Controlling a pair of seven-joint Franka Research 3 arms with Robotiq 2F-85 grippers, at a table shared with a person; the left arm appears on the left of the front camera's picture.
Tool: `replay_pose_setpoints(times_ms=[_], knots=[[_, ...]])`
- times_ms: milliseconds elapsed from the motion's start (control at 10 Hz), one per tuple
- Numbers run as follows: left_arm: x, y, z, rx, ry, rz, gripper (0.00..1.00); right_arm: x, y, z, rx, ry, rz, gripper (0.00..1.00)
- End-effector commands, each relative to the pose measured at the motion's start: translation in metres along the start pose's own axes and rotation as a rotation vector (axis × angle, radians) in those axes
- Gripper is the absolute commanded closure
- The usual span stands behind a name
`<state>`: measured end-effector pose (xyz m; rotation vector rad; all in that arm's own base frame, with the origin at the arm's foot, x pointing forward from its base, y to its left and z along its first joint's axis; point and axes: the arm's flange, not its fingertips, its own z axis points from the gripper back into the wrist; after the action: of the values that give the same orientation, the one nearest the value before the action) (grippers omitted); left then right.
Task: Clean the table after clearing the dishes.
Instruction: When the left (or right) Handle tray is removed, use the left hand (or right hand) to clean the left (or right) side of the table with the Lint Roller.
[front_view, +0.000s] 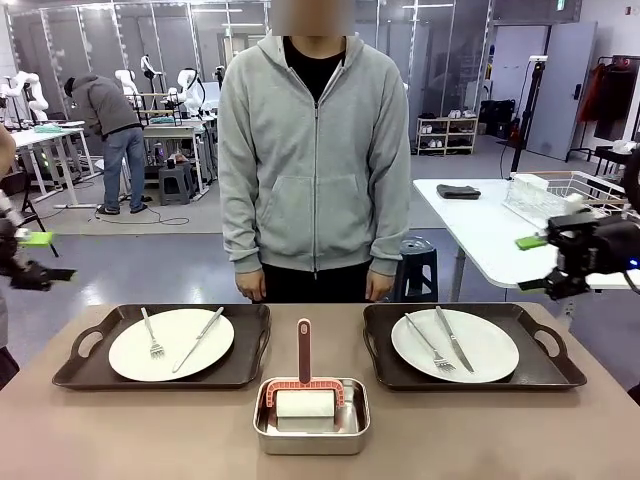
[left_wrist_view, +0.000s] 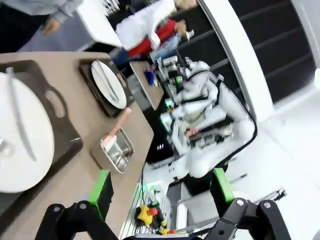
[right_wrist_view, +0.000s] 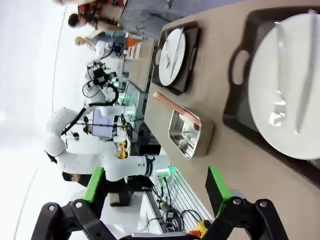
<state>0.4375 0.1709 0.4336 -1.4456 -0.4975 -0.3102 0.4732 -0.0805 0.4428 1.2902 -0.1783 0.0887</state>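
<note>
near centre: steel pan (front_view: 311, 443) holding brush (front_view: 305, 400) on tabletop (front_view: 130, 430) | mid: left plate (front_view: 171, 344) on left tray (front_view: 88, 372), right plate (front_view: 455, 345) on right tray (front_view: 545, 372), uncleared | sides: left hand (front_view: 45, 255), right hand (front_view: 532, 263) spread, empty | far: person (front_view: 315, 160) | risk: a one-handle lift could tilt a tray and slide the loose cutlery off

You've got the pan (front_view: 310, 441) at worktop (front_view: 150, 432) ctr, near front edge, brush (front_view: 305, 398) in it. L tray (front_view: 246, 340) at 10 o'clock from pan holds L plate (front_view: 130, 358), fork (front_view: 152, 336) at 9 o'clock of knife (front_view: 198, 339). R tray (front_view: 384, 350) at 2 o'clock holds R plate (front_view: 492, 352), same order. Person (front_view: 315, 170) stands at 12 o'clock, behind far edge.
</note>
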Motion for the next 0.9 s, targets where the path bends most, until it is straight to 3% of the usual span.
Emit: replay_pose_setpoints(times_ms=[0,400,800], knots=[[0.002,0.001,0.049,0.056,-0.15,0.107,0.0,-0.012,-0.008,0.044,0.034,-0.045,-0.067,0.0],[-0.038,-0.016,0.129,0.165,-0.318,0.153,0.0,-0.064,-0.049,0.139,0.076,-0.28,-0.2,0.0],[-0.033,-0.019,0.131,0.206,-0.353,0.172,0.0,-0.074,-0.056,0.154,0.049,-0.333,-0.248,0.0]])
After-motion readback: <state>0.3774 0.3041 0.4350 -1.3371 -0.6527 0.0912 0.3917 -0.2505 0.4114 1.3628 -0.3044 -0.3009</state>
